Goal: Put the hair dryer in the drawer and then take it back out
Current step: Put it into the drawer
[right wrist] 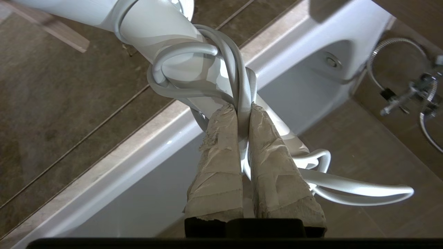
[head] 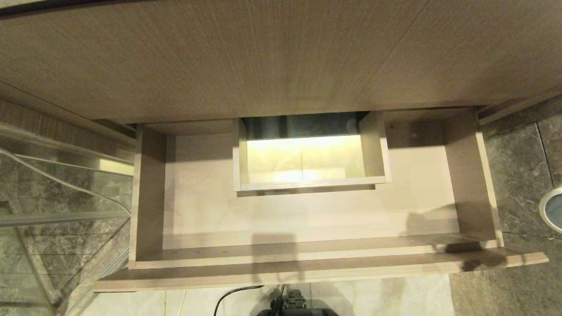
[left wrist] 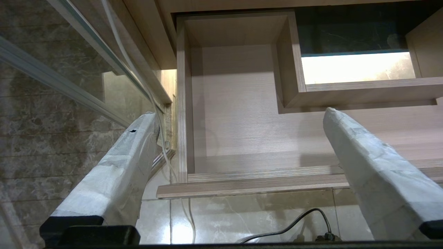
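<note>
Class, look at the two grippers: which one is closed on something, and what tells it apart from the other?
The right gripper: its fingers pinch the hair dryer cord. The left gripper hangs open over the drawer.

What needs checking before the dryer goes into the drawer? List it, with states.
1. Drawer pulled open: ok.
2. Drawer floor free of other things where the head view shows it: ok.
3. Right gripper shut on the cord wrapped round the hair dryer, not on its body: not ok for a firm hold, possibly.
4. Loose cord loop hanging free, could snag the drawer front: not ok.
5. Dryer's place relative to the drawer: to the right of it; only its round end shows in the head view.
6. Left gripper open, over the drawer's left end: ok.
</note>
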`<state>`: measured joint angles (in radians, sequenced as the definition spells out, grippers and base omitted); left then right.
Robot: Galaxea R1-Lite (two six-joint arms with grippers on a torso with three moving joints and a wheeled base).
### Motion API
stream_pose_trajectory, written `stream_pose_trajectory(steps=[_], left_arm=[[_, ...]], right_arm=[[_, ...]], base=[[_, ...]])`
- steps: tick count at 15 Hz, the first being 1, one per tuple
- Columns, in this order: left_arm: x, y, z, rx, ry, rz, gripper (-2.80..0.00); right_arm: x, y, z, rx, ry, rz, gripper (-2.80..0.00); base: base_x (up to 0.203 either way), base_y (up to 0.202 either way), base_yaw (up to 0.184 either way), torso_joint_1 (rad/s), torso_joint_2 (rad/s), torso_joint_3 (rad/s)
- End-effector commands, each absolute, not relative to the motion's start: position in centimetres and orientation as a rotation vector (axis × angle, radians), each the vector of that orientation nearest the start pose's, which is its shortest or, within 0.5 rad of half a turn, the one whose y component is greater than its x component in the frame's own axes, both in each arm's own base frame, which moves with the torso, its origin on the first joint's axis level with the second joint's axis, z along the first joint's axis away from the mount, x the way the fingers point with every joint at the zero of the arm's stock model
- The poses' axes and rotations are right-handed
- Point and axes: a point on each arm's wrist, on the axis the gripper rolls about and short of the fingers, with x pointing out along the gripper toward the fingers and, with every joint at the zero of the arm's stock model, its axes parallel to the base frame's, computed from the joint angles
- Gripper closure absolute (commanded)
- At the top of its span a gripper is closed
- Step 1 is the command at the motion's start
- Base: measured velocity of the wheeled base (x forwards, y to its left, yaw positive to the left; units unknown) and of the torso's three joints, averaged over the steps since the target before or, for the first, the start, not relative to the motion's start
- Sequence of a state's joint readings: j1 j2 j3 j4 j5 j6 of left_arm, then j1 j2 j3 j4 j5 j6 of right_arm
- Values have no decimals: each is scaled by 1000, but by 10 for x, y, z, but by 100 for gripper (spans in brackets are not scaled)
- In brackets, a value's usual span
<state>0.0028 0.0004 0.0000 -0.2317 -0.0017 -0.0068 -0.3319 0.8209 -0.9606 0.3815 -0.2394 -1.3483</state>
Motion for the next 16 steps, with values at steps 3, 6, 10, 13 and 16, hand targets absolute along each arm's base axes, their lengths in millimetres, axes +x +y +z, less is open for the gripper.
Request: stream_pose_trajectory(steps=[3,6,10,13,16], left_arm=[[-22,0,88,-6,-193,1,-280],[-22,0,88,-6,-193,1,-280],[-22,0,88,-7,-193,1,-280],[-22,0,88,-6,-193,1,-280],[-22,0,88,-6,-193,1,-280]], right_arm=[[76,-32,288,-1282,660,-248,0],[92,-34,286,-1261,674,-202,0],[111,-35,288,-1262,671,-145,0],[122,-34,289,-1258,669,-109,0],[138,-34,290,-1264,674,-66,0]], base=[[0,0,0,0,0,0],[0,0,0,0,0,0],[0,0,0,0,0,0],[0,0,0,0,0,0],[0,0,0,0,0,0]])
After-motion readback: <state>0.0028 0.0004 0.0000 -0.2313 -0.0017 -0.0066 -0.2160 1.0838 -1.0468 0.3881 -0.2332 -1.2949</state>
